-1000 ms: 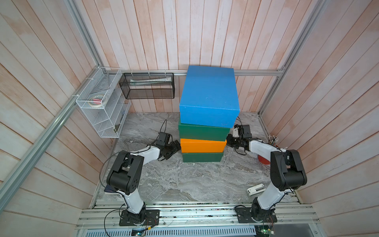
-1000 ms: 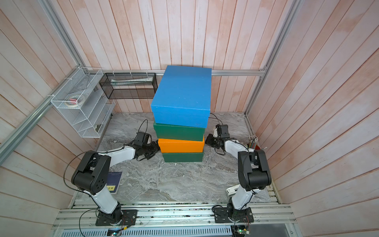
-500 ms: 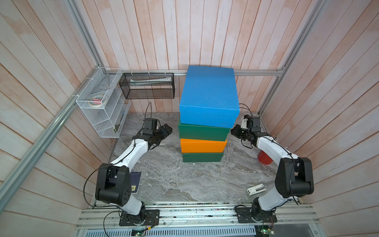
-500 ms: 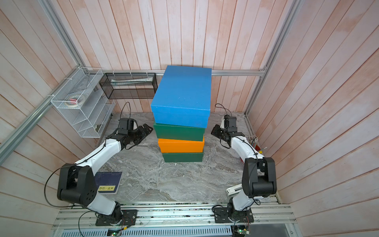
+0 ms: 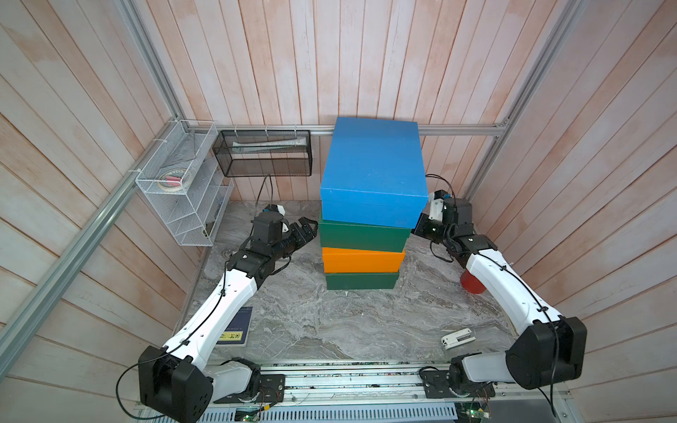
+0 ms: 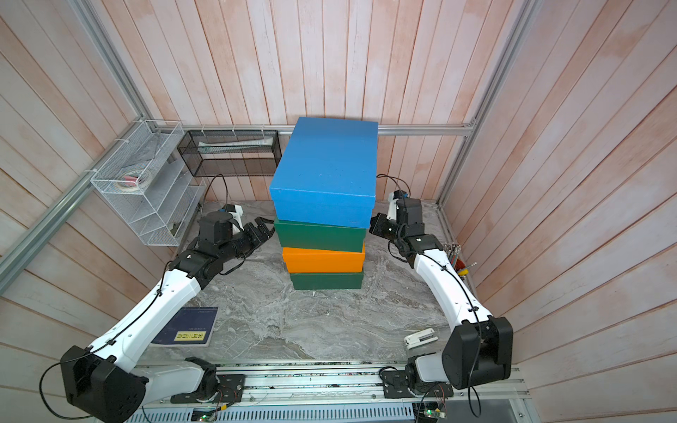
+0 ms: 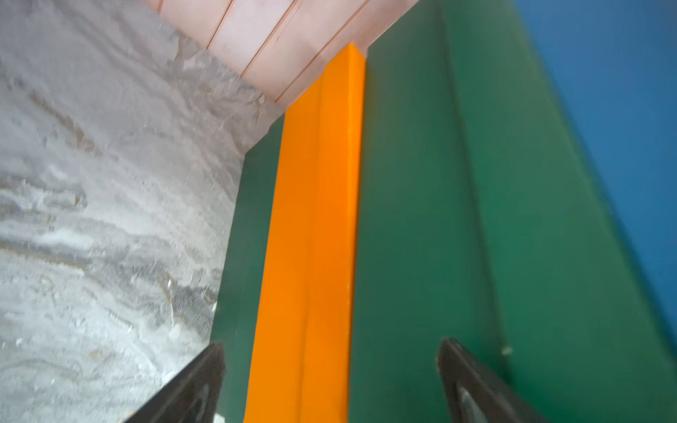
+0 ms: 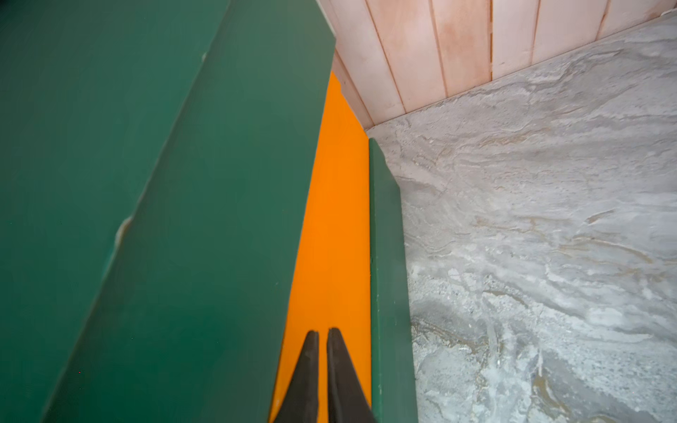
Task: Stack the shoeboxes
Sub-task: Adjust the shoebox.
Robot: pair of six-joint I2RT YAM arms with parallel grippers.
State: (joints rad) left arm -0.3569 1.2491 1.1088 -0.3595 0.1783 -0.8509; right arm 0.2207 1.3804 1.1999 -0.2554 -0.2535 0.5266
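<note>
The four shoeboxes stand in one stack mid-table in both top views: blue box (image 5: pixel 373 172) on top, dark green box (image 5: pixel 362 236), orange box (image 5: pixel 361 260), and another dark green box (image 5: pixel 361 281) at the bottom. The upper boxes sit slightly askew. My left gripper (image 5: pixel 307 229) is open and empty, just left of the upper green box (image 7: pixel 421 219), its fingers (image 7: pixel 198 384) spread wide. On the stack's right side, my right gripper (image 5: pixel 421 229) is shut and empty, its fingertips (image 8: pixel 311 351) pointing along the orange box (image 8: pixel 329 238).
A white wire rack (image 5: pixel 183 190) and a black mesh basket (image 5: pixel 263 154) hang on the back-left walls. A dark notebook (image 5: pixel 236 327) lies front left and a white stapler (image 5: pixel 458 337) front right. A red object (image 5: pixel 474 284) sits behind the right arm.
Both arms have stretched out and both grippers have risen beside the stack, from the lower boxes to the upper green box. The stack has not moved.
</note>
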